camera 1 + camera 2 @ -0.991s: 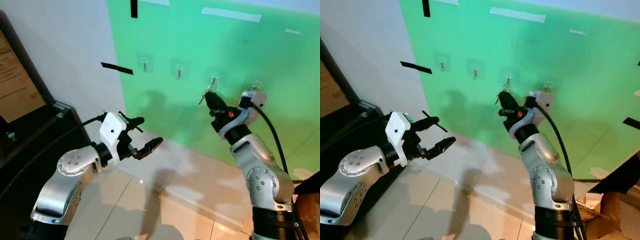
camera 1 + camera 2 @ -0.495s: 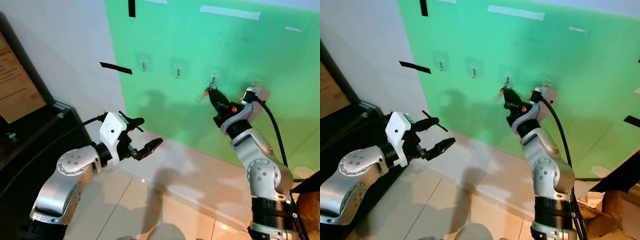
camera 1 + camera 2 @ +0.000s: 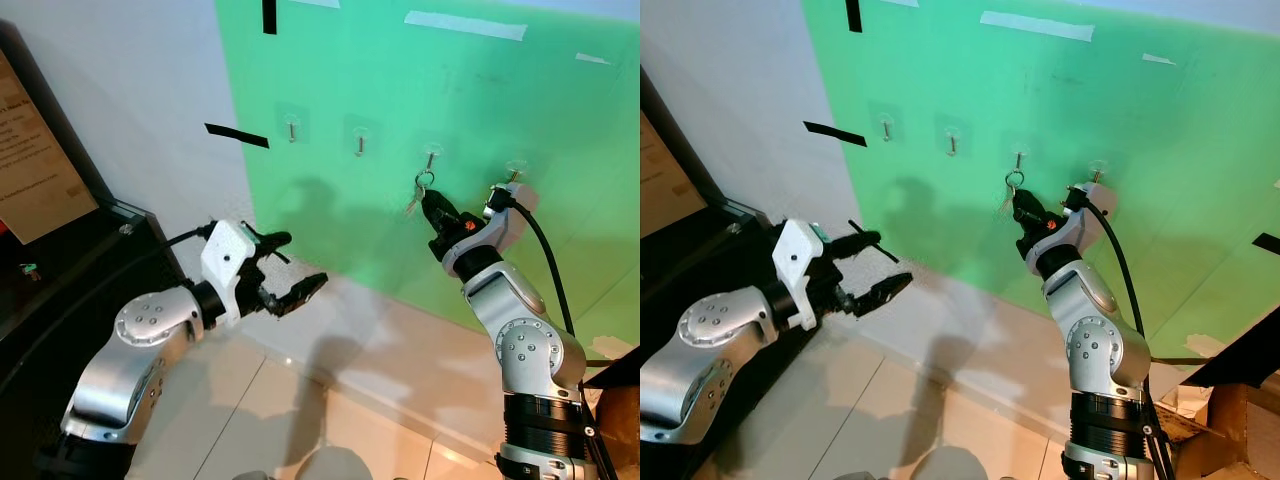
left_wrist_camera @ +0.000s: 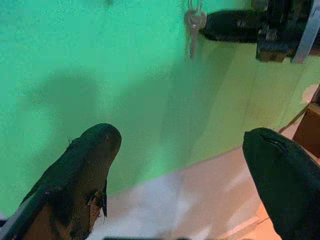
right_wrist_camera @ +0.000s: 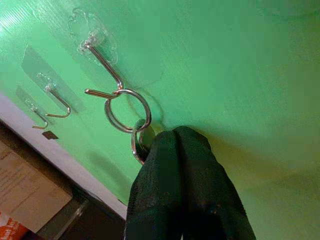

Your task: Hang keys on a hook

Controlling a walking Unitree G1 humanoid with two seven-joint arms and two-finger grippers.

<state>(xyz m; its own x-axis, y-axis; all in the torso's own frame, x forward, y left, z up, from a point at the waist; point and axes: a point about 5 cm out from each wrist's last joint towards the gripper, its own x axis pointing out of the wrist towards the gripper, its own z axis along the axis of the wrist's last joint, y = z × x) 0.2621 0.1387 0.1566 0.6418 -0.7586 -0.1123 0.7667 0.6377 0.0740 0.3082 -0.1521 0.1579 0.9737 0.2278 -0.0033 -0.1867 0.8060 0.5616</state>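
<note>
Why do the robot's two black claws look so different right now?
The left gripper has its fingers spread wide and holds nothing; the right gripper is pinched shut on the silver keys. The left one hangs in the air away from the green wall; the right one is up by the wall, with the key ring on the metal hook. Both have two long black fingers.

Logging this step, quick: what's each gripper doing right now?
Left gripper: open, holding nothing.
Right gripper: shut on the keys, whose ring is over the hook.

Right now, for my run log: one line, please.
right claw shut on keys | key ring on hook | left claw open, idle
</note>
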